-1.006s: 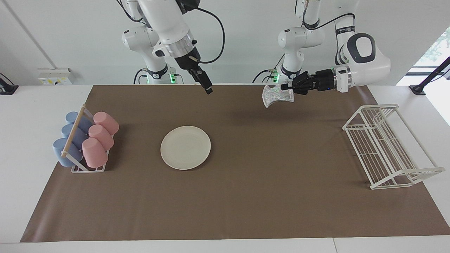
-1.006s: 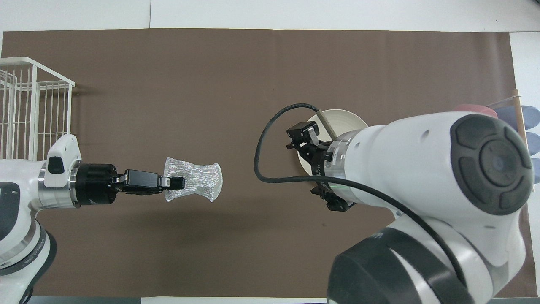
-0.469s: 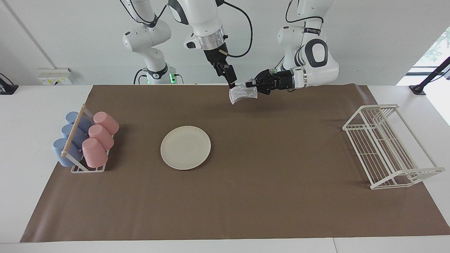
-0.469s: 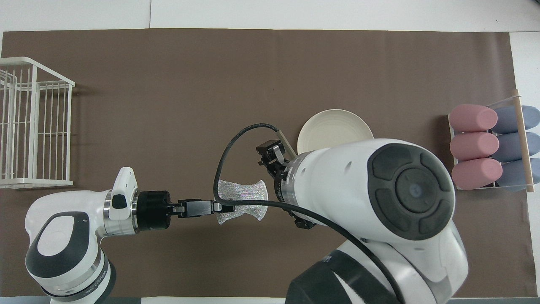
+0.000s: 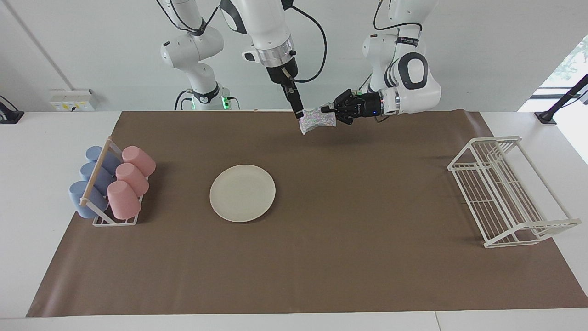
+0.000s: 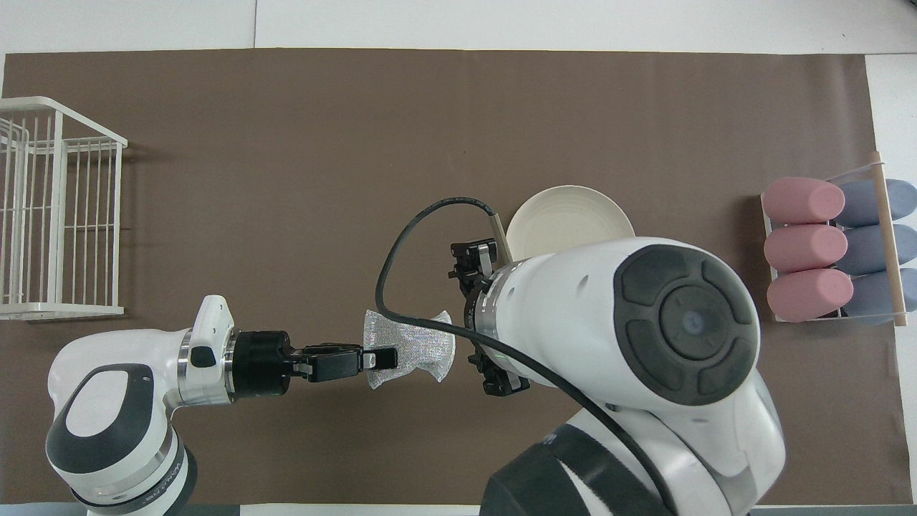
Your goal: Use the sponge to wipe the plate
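Observation:
The cream-white plate (image 5: pixel 242 193) lies flat on the brown mat; in the overhead view the right arm covers part of the plate (image 6: pixel 566 215). My left gripper (image 5: pixel 327 110) (image 6: pixel 387 357) is shut on one end of the silvery mesh sponge (image 5: pixel 317 120) (image 6: pixel 412 344), holding it level in the air over bare mat, well clear of the plate. My right gripper (image 5: pixel 298 111) points down at the sponge's free end. It is open, its fingers (image 6: pixel 473 256) spread to either side of that end.
A small rack of pink and blue cups (image 5: pixel 112 184) (image 6: pixel 831 247) sits at the right arm's end of the mat. A white wire rack (image 5: pixel 505 188) (image 6: pixel 57 208) stands at the left arm's end.
The left gripper carried the sponge from its own end toward the middle of the table. The right gripper swung over to meet it and now hangs at the sponge's free end.

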`<control>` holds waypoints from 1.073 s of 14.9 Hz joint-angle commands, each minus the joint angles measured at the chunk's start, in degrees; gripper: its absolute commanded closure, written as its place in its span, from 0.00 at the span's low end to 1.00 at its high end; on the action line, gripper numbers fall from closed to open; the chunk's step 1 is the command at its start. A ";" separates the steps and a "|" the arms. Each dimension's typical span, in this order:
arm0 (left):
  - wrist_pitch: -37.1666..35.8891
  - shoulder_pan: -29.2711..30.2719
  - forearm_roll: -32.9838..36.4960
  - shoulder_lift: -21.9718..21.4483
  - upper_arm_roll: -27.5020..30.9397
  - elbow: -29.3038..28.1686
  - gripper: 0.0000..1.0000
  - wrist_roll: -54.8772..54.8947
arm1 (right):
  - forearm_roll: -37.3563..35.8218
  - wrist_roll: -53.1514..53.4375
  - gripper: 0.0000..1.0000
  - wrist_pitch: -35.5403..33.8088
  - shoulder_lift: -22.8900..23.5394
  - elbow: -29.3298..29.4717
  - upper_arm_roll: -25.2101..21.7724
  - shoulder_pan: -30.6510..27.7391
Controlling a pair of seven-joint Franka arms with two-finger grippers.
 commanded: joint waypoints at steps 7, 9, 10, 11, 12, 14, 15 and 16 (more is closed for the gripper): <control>-1.56 -0.43 -2.25 -1.85 0.42 -1.54 1.00 1.48 | -0.77 5.48 0.00 7.81 -0.41 -8.59 0.04 4.84; -1.74 -0.34 -2.60 -1.85 0.42 -1.45 1.00 1.40 | -0.42 5.66 0.00 9.74 -0.15 -9.74 -0.04 6.51; -1.91 -0.34 -2.61 -1.94 0.51 -1.45 1.00 1.40 | -0.24 5.92 0.00 11.58 0.03 -10.18 0.04 6.77; -2.44 -0.26 -2.61 -1.94 0.60 -1.45 1.00 1.40 | -0.06 6.53 0.00 12.99 -0.06 -10.88 0.05 6.95; -2.62 -0.08 -2.61 -1.94 0.60 -1.45 1.00 1.40 | -0.06 6.97 0.00 13.18 -0.06 -11.06 0.05 6.95; -2.71 0.01 -2.61 -1.94 0.60 -1.45 1.00 1.40 | -0.06 7.07 0.11 13.18 -0.06 -11.15 0.05 6.95; -2.71 0.01 -2.61 -1.94 0.68 -1.54 1.00 1.40 | -0.06 6.98 0.42 13.27 -0.06 -11.15 0.05 6.95; -2.71 0.01 -2.61 -1.94 0.68 -1.54 1.00 1.40 | 0.11 6.89 0.82 13.53 0.03 -11.06 0.05 6.95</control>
